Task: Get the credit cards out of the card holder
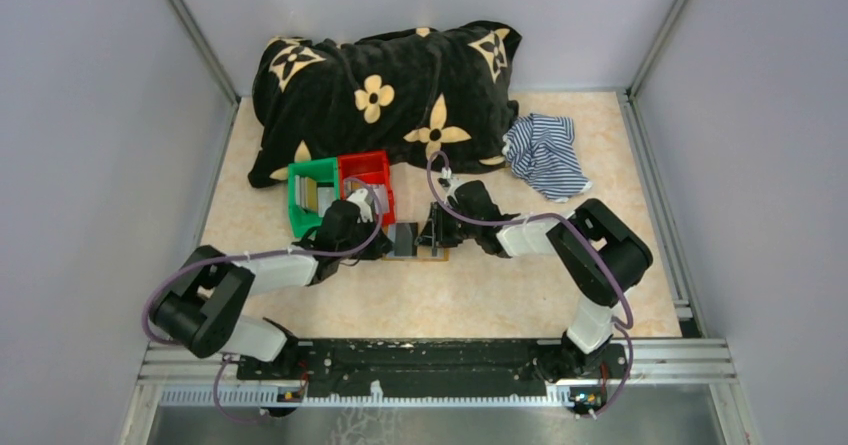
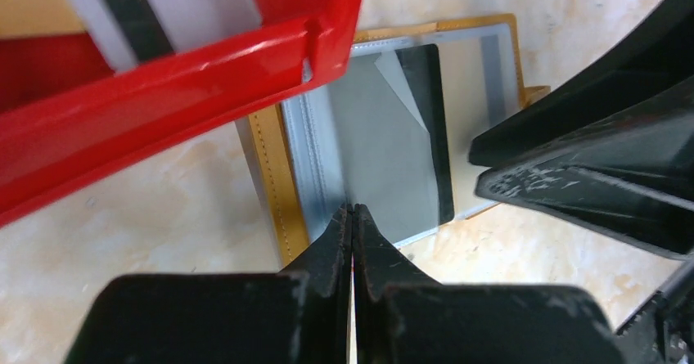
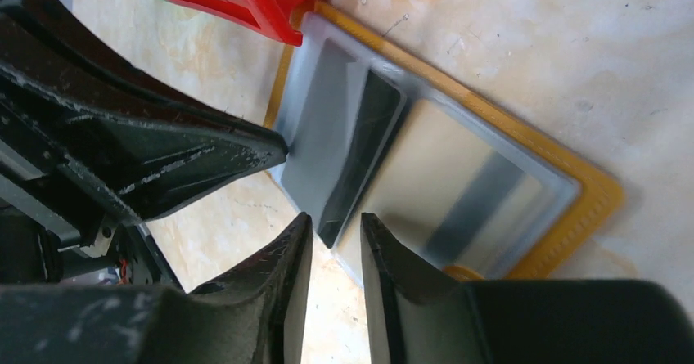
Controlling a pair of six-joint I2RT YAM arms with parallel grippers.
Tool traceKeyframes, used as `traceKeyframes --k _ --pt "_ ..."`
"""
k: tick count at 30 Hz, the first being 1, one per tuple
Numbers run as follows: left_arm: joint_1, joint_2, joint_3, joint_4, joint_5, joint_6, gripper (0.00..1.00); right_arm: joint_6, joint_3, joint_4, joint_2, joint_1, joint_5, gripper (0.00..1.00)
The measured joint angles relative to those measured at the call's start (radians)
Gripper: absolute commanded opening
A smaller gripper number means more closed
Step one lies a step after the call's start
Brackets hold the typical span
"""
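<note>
The card holder [image 1: 430, 253] lies open on the table beside the red bin, its tan border [image 2: 270, 155] framing grey-blue pockets. A grey credit card [image 2: 385, 143] with a dark edge [image 3: 368, 143] lies over the left half. A pale card with a grey stripe [image 3: 458, 184] shows in the right half. My left gripper [image 2: 353, 210] is shut, its tips pressed on the holder's left panel. My right gripper [image 3: 337, 221] stands open at the near edge, with the dark card's corner just beyond its tips and nothing clamped.
A red bin [image 1: 366, 180] and a green bin [image 1: 312, 197] stand just behind the holder; the red rim [image 2: 164, 94] overhangs its corner. A black flowered blanket [image 1: 390, 85] fills the back, with a striped cloth [image 1: 545, 153] at its right. The two grippers' fingers are close together.
</note>
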Motion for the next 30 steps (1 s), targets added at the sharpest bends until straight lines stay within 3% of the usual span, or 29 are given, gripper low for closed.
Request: traceKeyframes --k 8,30 --pt "0.004 0.106 0.007 0.151 0.053 -0.016 0.0 -0.002 0.0 -0.001 0.0 0.0 0.001 0.37" --pt "0.004 0.107 0.005 0.156 0.052 -0.024 0.0 -0.003 -0.003 0.002 0.005 -0.001 0.031 0.38"
